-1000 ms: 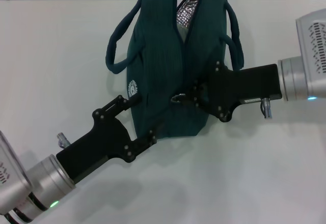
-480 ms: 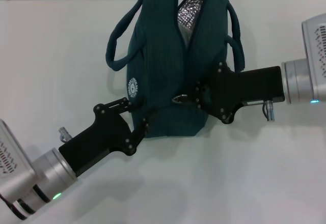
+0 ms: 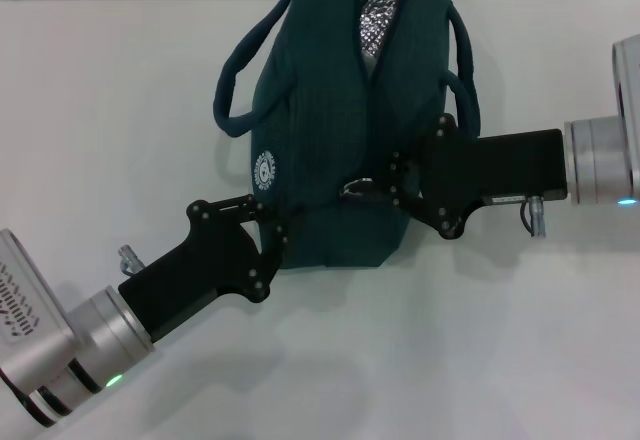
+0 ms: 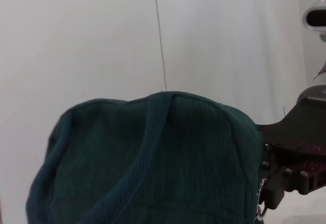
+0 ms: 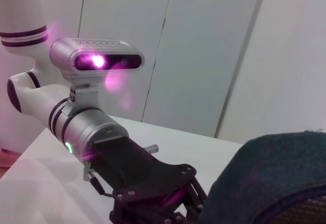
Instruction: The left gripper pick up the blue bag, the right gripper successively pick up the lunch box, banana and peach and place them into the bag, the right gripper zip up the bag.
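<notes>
The blue bag (image 3: 335,125) is standing on the white table (image 3: 120,100), its far end cut off by the top edge of the head view. Its zipper is lying partly open, showing a wedge of silver foil lining (image 3: 382,15) near the top, and the inside is too dark and narrow to show any contents. The two rope handles are drooping to either side, and a small white logo (image 3: 262,168) is showing on the panel toward the robot's left.

The left gripper (image 3: 272,235) is pressing in at the bag's near lower corner, its fingers closing on the fabric, though the tips are merging with the dark cloth and the exact grasp is hard to make out.

The right gripper (image 3: 385,188) is reaching in from the other side at the zipper line, pinching the zipper pull (image 3: 352,189), of which only a glint of metal is showing.

The left wrist view is filled mostly by pale wall, with teal fabric in the lower part.
</notes>
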{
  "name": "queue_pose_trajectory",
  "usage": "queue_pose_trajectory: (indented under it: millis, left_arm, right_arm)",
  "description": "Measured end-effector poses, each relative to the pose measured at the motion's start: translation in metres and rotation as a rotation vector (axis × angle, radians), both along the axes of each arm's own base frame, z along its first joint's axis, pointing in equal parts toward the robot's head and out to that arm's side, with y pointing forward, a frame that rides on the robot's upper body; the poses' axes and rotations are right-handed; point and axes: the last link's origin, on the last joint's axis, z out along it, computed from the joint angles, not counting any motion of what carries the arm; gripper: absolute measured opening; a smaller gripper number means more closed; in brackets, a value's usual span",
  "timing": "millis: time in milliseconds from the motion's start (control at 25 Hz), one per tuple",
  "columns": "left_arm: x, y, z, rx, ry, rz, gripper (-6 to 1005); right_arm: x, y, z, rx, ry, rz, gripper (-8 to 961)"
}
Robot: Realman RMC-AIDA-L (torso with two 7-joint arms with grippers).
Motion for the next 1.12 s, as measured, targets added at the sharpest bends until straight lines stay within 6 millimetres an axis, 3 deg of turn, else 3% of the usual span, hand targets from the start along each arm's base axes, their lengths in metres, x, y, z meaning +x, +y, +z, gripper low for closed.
queue_pose_trajectory:
  millis: [440, 800, 1120]
  left_arm:
    - [0.000, 0.005, 0.000, 0.003, 0.022, -0.008, 69]
    - [0.001, 0.008, -0.002, -0.003, 0.035, -0.012, 67]
    - [0.000, 0.009, -0.003, -0.010, 0.051, -0.007, 68]
  right_arm:
    - [0.000, 0.000, 0.002, 0.016, 0.028, -0.004, 23]
    - [0.006, -0.004, 0.018, 0.060, 0.123, -0.002, 23]
    - [0.009, -0.003, 0.035, 0.206, 0.297, -0.015, 24]
